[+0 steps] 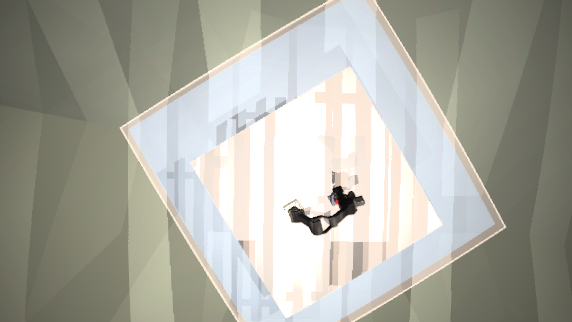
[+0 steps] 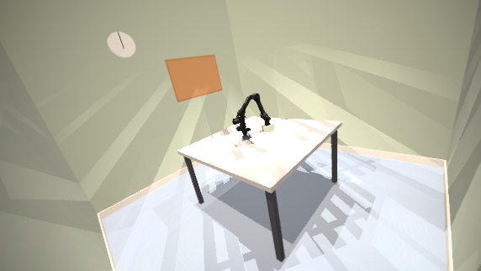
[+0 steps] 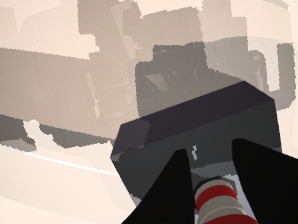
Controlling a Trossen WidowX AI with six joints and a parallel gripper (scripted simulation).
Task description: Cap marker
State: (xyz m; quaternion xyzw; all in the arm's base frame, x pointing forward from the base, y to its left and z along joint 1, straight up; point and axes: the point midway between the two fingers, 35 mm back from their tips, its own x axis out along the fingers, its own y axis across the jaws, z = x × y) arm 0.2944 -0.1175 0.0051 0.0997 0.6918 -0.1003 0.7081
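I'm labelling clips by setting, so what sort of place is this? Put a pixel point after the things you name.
Probably a plain indoor room set up as a small robot workspace: a black robot arm (image 1: 342, 214) (image 2: 255, 98) mounted on a four-cornered table (image 1: 240, 200) (image 2: 269, 168), with a round wall clock (image 2: 121, 45) and an orange wall panel (image 2: 194, 77) behind.

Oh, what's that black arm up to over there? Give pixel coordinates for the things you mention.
The arm is bent down over the table (image 1: 300, 270) (image 2: 269, 162), its gripper (image 1: 337, 199) (image 2: 245, 135) (image 3: 209, 153) closed on a red-and-white striped piece (image 3: 216, 191), apparently the marker's cap. It is at the dark holder block (image 3: 200, 135), where the cap is meant to be pressed onto a marker. Whether it is fully on, I can't tell.
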